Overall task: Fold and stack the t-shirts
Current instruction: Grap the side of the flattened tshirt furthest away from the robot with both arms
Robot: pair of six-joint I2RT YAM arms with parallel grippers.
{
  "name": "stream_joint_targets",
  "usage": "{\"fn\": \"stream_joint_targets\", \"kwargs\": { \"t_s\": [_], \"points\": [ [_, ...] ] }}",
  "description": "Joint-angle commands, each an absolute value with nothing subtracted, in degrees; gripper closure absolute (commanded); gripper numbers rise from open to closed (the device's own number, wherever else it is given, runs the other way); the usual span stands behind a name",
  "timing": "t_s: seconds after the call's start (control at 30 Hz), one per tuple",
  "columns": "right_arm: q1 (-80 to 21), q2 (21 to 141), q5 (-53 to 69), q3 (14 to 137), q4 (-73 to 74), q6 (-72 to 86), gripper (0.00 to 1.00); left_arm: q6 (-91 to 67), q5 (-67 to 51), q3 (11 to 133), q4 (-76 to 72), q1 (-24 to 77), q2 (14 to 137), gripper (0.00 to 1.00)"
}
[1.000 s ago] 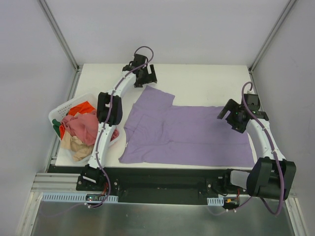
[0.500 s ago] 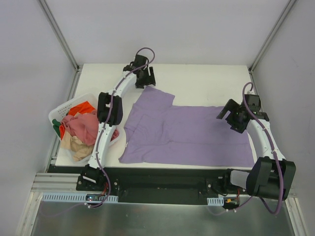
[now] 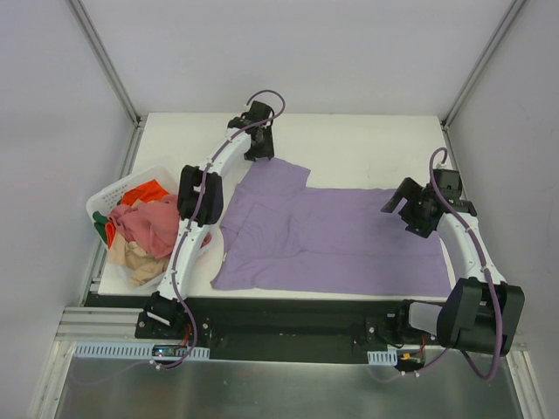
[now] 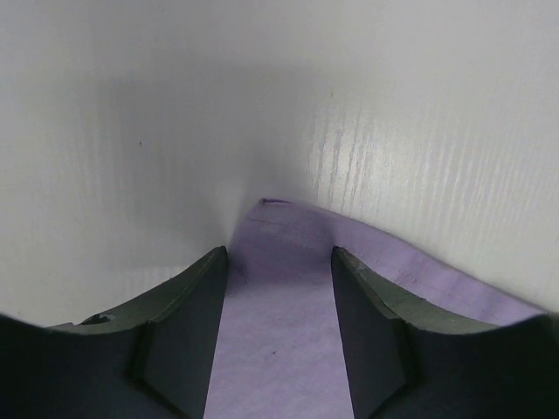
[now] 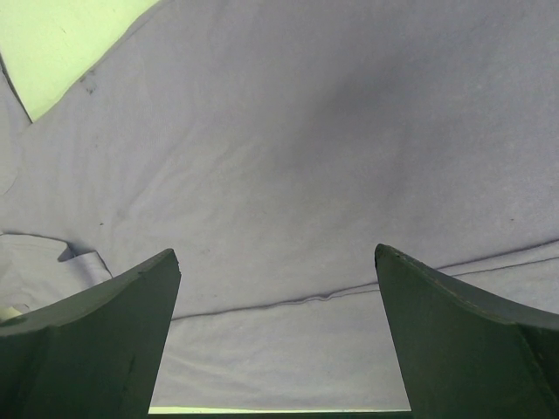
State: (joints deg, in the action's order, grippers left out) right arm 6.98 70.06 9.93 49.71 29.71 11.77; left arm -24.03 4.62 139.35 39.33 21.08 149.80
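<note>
A lavender purple t-shirt (image 3: 332,236) lies spread flat on the white table, neck to the left and one sleeve pointing to the far side. My left gripper (image 3: 260,150) is open at the far corner of that sleeve. In the left wrist view the sleeve corner (image 4: 279,288) lies between the two fingers of the left gripper (image 4: 278,262). My right gripper (image 3: 400,208) is open and empty just above the shirt's right end. In the right wrist view, cloth with a hem line (image 5: 279,175) lies under the right gripper (image 5: 278,262). Salmon pink (image 3: 144,225), orange-red (image 3: 147,190) and beige (image 3: 140,260) shirts are piled in the basket.
A white plastic laundry basket (image 3: 103,199) stands at the table's left edge, beside the left arm. Bare white table (image 3: 367,148) shows beyond the shirt at the back. Metal frame posts rise at the table's far corners.
My left gripper has moved a little down and toward the near side, over the sleeve's far corner. My right gripper has stayed almost still over the shirt's end. The shirt has not moved.
</note>
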Motion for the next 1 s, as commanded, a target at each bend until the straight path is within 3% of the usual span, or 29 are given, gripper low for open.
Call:
{"fn": "stream_joint_targets", "kwargs": {
  "t_s": [0.0,0.17,0.3,0.37,0.47,0.77,0.97],
  "points": [
    [7.6,69.3,10.7,49.3,29.0,11.3,0.04,-22.9,8.0,139.7,48.0,22.0,151.6,0.51],
    [7.8,69.3,10.7,49.0,28.9,11.1,0.04,-21.9,9.6,139.7,49.0,22.1,151.5,0.55],
    [8.1,69.4,10.8,49.0,28.9,11.0,0.04,-21.4,9.1,140.0,49.0,22.3,151.6,0.72],
    [8.3,69.4,10.8,49.0,28.8,10.9,0.04,-21.8,8.7,140.4,49.0,22.3,151.8,0.86],
    [8.4,69.6,10.9,49.1,28.7,10.8,0.04,-21.9,8.7,140.7,49.0,22.3,152.1,0.97],
    [9.4,72.7,8.0,53.1,27.4,11.0,0.04,-20.8,9.3,141.0,48.5,22.3,152.2,1.00],
    [11.2,86.3,4.5,65.8,28.1,9.0,0.04,-20.5,9.1,140.5,47.4,22.3,152.1,1.00]
  ]
}}
